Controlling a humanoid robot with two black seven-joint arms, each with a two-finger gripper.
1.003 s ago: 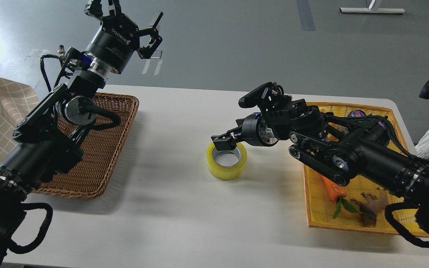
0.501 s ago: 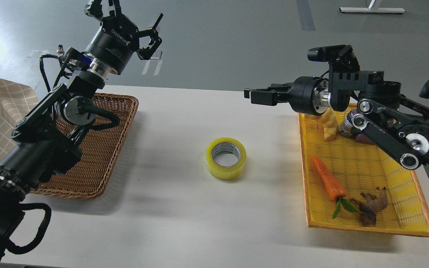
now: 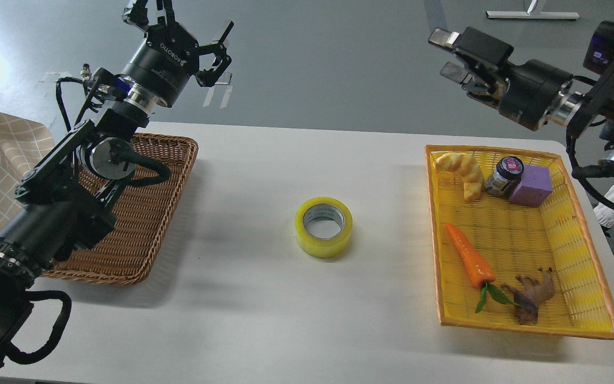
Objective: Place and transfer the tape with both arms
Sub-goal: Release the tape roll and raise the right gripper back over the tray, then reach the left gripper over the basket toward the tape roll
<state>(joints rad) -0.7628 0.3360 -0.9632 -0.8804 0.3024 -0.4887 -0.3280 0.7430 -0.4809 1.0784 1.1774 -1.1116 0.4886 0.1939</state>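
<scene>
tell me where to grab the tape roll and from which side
Grip the tape by its ring wall, one finger in the open core, one outside, coming straight down. It lies flat on the table with the hole facing up and bare surface around it.

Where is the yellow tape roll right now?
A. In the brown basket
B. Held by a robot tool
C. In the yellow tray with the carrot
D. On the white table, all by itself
D: the tape lies flat on the table, between the baskets, touching neither tool.
</scene>
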